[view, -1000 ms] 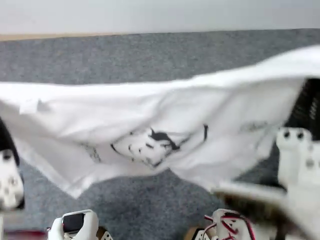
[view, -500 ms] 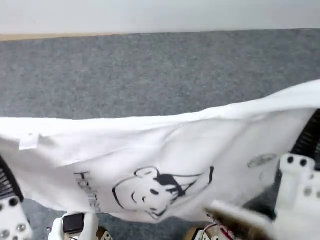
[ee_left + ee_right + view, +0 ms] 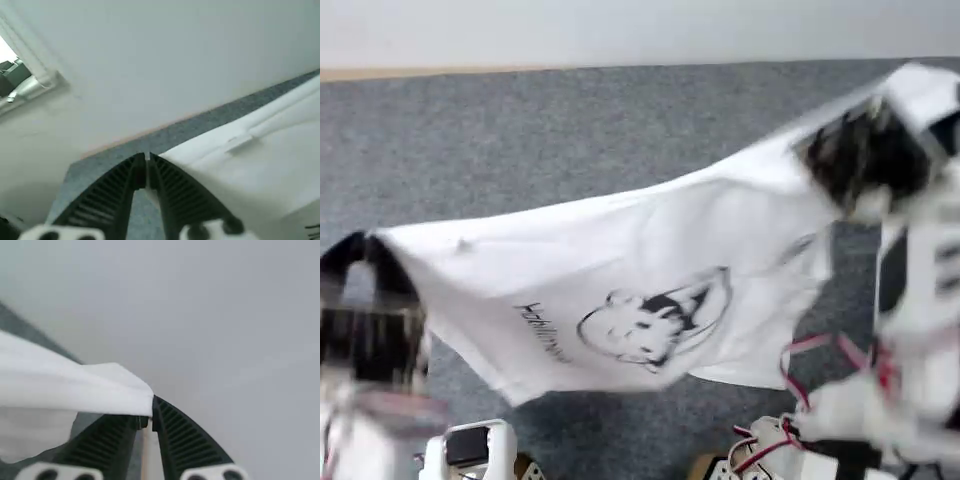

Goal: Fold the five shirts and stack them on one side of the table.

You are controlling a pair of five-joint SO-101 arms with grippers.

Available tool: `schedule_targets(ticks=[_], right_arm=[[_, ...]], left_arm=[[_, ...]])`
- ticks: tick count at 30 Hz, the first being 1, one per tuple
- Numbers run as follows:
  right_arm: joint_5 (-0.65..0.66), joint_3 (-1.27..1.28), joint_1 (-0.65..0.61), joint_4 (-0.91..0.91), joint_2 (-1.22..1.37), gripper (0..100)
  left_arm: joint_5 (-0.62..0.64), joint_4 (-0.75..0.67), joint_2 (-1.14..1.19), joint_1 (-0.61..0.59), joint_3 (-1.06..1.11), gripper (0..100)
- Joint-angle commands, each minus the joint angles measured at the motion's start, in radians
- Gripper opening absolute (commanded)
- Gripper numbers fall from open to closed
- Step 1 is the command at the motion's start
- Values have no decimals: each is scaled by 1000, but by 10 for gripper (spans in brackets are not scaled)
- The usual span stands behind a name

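White shirt (image 3: pixel 620 290) with a cartoon print hangs stretched out above the grey worktop (image 3: pixel 570 130). Left jaws are clamped tight on one top corner, and right jaws are pinched shut on the opposite one.

White plastic arm bodies (image 3: pixel 920 290), black ribbed gripper fingers (image 3: pixel 175 192), red cables (image 3: pixel 807 345) near one base

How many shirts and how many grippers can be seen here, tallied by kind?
White fabric shirt with a black cartoon print: 1
Black ribbed grippers: 2, the left gripper and the right gripper, each shut on a corner of that shirt
Total: 3
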Motion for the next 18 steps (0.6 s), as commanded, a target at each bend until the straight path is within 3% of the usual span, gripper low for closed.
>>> schedule_targets(ticks=[1, 9, 18], right_arm=[[3, 140, -54, 31, 21, 11], [-49, 384, -91, -82, 154, 11], [-54, 436, -142, -240, 380, 11]], left_arm=[[-6, -201, 6, -9, 240, 6], [-5, -690, 97, -3, 650, 6], [-5, -988, 427, -2, 691, 6]])
